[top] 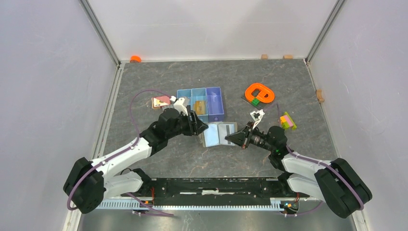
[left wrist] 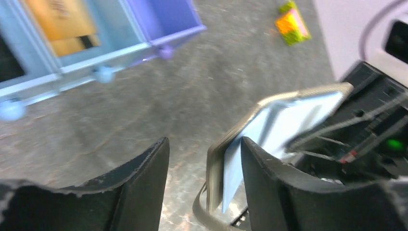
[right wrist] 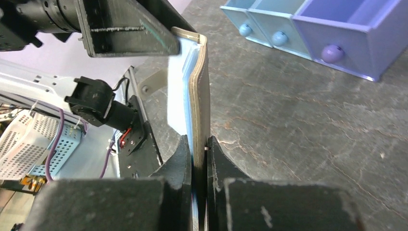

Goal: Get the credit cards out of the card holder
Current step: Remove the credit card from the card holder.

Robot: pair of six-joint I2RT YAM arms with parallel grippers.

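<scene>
Top external view: the card holder (top: 219,134) is held spread open in the air, well above the desk (top: 288,86). Its long axis runs left to right, and a pale card (top: 225,130) with a dark stripe sits on its right half. The three-compartment tray (top: 202,103) stands just beyond the holder.

Right pincer (right wrist: 199,144): clamped on the holder's right edge, both fingers pressed flat against the grey cover, which rises straight out from between them.

Left pincer (left wrist: 204,144): at the holder's left edge, jaws spread wide, gripping nothing. The left wrist view shows the holder's near edge inside the gap, close against one finger and clear of the other.

Judgement: the right arm acts as the anchor. The left arm is the free one and sits right at the holder, so the extraction falls to it. The card lies across the holder from that pincer, so it must reach along the long axis.
</scene>
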